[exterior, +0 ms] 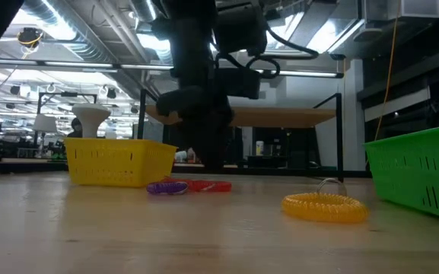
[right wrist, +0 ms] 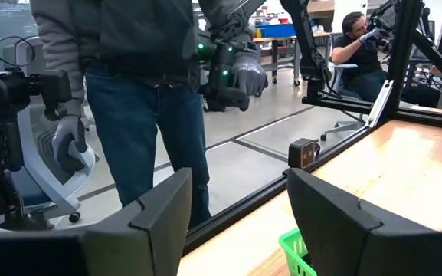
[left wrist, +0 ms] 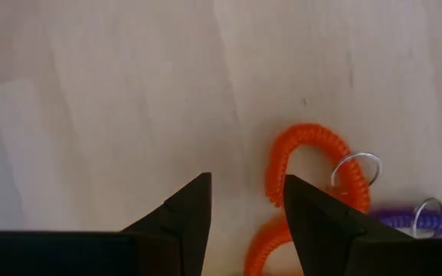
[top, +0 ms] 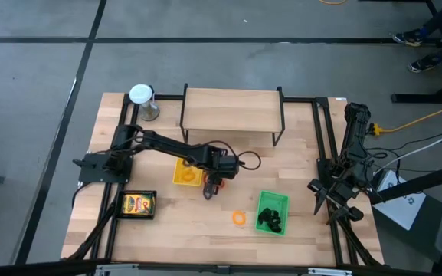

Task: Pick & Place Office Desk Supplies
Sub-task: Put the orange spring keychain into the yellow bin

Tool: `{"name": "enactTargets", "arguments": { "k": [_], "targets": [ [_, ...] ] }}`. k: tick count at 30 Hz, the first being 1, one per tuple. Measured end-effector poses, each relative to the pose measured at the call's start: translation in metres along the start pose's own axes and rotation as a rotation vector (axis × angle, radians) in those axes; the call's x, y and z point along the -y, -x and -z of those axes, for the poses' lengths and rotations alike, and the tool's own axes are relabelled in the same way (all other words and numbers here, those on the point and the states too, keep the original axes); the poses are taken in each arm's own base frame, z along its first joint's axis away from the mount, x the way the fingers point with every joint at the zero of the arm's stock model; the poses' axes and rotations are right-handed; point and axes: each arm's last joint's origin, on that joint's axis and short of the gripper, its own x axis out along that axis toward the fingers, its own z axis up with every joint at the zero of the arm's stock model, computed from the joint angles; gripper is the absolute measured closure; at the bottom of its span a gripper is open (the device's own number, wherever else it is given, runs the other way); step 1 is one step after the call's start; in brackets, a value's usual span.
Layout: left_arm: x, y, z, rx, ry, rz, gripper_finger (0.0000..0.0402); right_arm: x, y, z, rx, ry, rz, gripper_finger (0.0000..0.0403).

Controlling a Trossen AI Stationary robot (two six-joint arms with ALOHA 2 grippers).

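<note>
Left gripper, spread and empty, hovers beside one orange ring and one purple ring.

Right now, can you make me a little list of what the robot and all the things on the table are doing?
left gripper: open, low over the table middle, fingers beside the orange coil ring
right gripper: open, waiting at the table's right edge
purple coil ring: on the wood next to the orange one
yellow coil ring: lying alone, left of the green tray
green tray: holds black clips
yellow tray: left of the rings
black tray: holds a yellow box
</note>
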Motion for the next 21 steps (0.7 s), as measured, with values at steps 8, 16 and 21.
{"name": "enactTargets", "arguments": {
  "k": [8, 16, 21],
  "targets": [
    [0.004, -0.011, -0.004, 0.023, -0.001, 0.012, 0.0245, 0.0, 0.0, 0.0, 0.0, 0.0, 0.0, 0.0184],
    [0.006, -0.028, -0.001, -0.022, 0.011, 0.022, 0.026, 0.0, 0.0, 0.0, 0.0, 0.0, 0.0, 0.0184],
    [0.008, -0.034, 0.0, -0.035, 0.065, 0.052, 0.0303, 0.0, 0.0, 0.0, 0.0, -0.001, 0.0, 0.0184]
  ]
}}
